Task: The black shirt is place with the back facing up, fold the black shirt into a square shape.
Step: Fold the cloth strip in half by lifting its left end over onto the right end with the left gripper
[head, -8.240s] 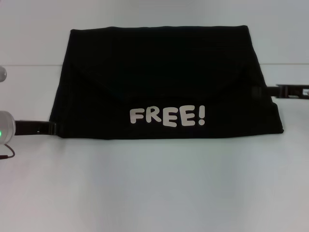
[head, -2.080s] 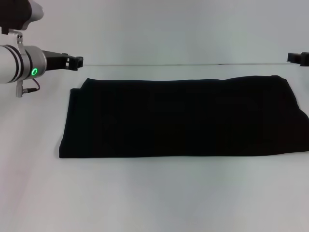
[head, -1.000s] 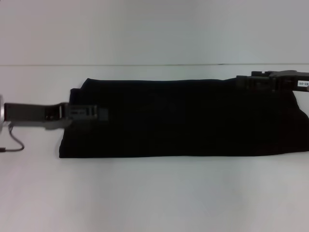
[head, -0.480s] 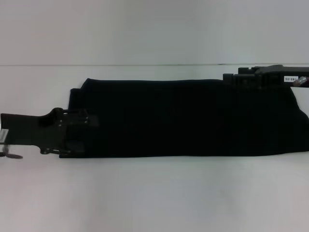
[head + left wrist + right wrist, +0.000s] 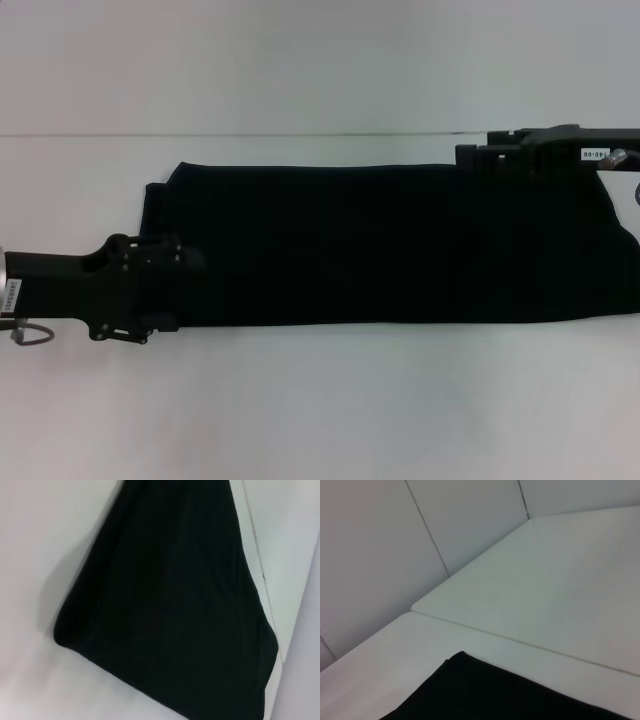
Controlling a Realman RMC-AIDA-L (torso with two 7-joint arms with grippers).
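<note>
Black shirt (image 5: 390, 245) fabric is lying flat on the white table (image 5: 320, 400) as a long, narrow band running across the robot's front, which suggests the lengthwise folds are done and only the crosswise folds to a square remain. Reaching in from the robot's left side, the left gripper (image 5: 165, 275) is sitting low over the band's left end, near its front corner, and that looks like the place to take hold for carrying this end over toward the middle. Its fingers are parted and not pinching cloth, though black metal is merging with black fabric. Over on the far right, the right gripper (image 5: 470, 157) is hovering at the band's back edge, likely lining up on the opposite end for a matching fold; its fingers are parted too. In the left wrist view, the shirt (image 5: 170, 605) is filling most of the field with a rounded folded corner, while the right wrist view is catching only a corner of the shirt (image 5: 510, 695) against the bare table (image 5: 545, 595).
</note>
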